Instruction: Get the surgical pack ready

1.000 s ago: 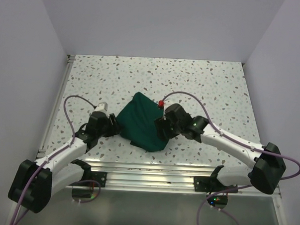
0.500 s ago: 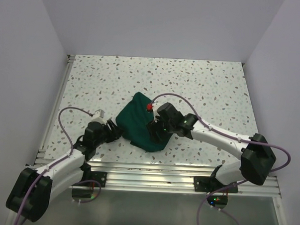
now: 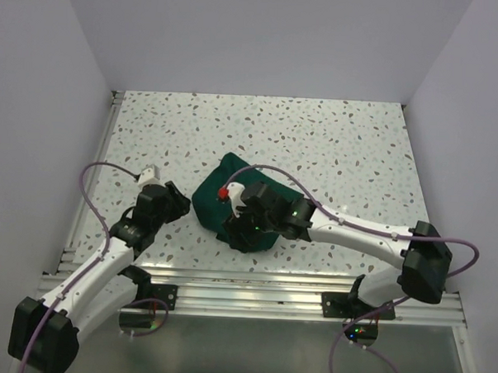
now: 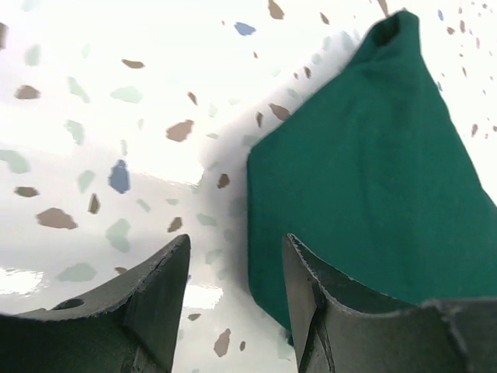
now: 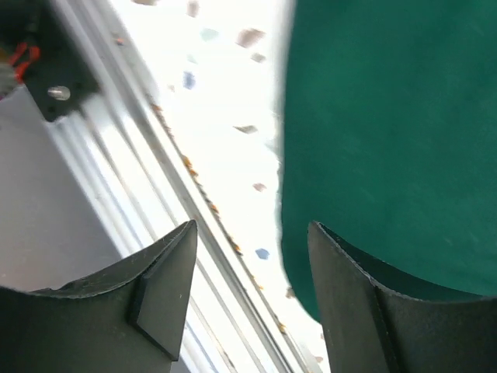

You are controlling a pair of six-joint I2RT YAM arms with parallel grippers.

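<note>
Two pairs parted, empty, surgical pack (image 3: 210, 199) ahead of left jaws, beneath right jaws.

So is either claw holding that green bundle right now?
Neither. The left gripper and right gripper are both open, nothing between their fingers; the green bundle is ungripped.

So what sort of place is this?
Likely a robot test booth: plain white walls box in a speckled tabletop, with a left arm and right arm bolted to a metal rail.

The surgical pack (image 3: 218, 197) is matt green cloth on a glossy speckled table (image 3: 334, 141) with a ribbed metal rail (image 3: 253, 290).
</note>
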